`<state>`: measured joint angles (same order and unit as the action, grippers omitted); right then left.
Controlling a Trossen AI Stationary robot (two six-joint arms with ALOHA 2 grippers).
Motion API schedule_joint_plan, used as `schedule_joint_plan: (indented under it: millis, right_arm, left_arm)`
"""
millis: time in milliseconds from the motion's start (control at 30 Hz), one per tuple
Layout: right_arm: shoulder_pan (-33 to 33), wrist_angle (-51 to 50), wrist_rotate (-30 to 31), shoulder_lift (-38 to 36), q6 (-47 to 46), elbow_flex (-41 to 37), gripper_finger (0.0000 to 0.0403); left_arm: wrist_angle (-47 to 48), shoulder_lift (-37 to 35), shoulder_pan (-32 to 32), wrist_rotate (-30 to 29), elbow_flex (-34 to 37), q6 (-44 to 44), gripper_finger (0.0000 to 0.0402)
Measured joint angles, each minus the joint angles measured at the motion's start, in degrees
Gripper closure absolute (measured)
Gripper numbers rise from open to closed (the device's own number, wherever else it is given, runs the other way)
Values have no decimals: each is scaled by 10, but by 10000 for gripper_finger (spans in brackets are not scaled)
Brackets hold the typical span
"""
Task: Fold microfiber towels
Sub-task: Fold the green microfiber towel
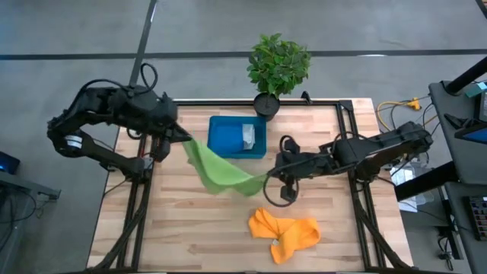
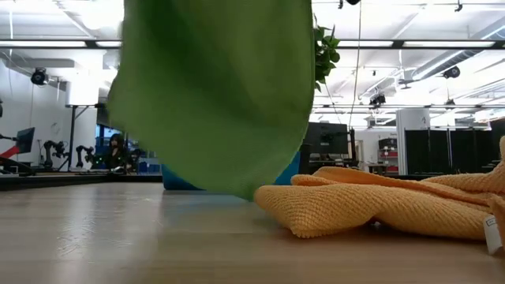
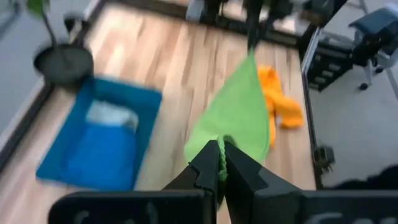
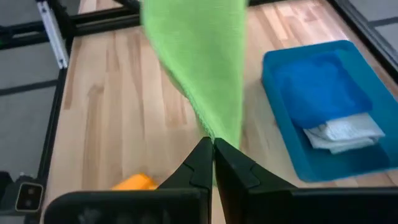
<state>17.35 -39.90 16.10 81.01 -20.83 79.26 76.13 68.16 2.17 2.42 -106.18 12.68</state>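
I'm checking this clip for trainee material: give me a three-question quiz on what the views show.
1. True or false: the green towel lies flat on the table.
2. Which end effectors grip the green towel? A) left only B) right only C) both
3. Fill in: the blue tray holds a blue towel and a ____ one.

Key: 1. False: it hangs between the left end effector and right end effector. 2. C. 3. Grey-white towel.

The wooden worktop carries a rigid blue tray near its far edge. A plant pot stands at that edge, and a crumpled orange towel lies near the front edge.
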Motion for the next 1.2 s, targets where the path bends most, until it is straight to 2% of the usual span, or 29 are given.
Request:
schedule_joint_plan:
  millis: [267, 467, 700, 933, 1100, 1200]
  right_arm:
    - [3, -2, 5, -10, -36, 7, 395]
    - [8, -2, 4, -10, -68, 10, 395]
    - [26, -2, -25, -10, -104, 7, 395]
    - [69, 12, -83, -10, -161, 31, 395]
    - [105, 68, -125, -10, -194, 68, 394]
    - [123, 108, -137, -11, -218, 82, 394]
  left_arm:
    - [105, -57, -16, 0, 20, 75, 402]
    - [98, -93, -42, 0, 64, 138, 402]
    - [57, -119, -85, 15, 171, 199, 402]
    - [-93, -136, -192, 95, 247, 286, 402]
    - [-250, -140, -296, 135, 272, 361, 402]
    - [-307, -127, -355, 138, 285, 376, 402]
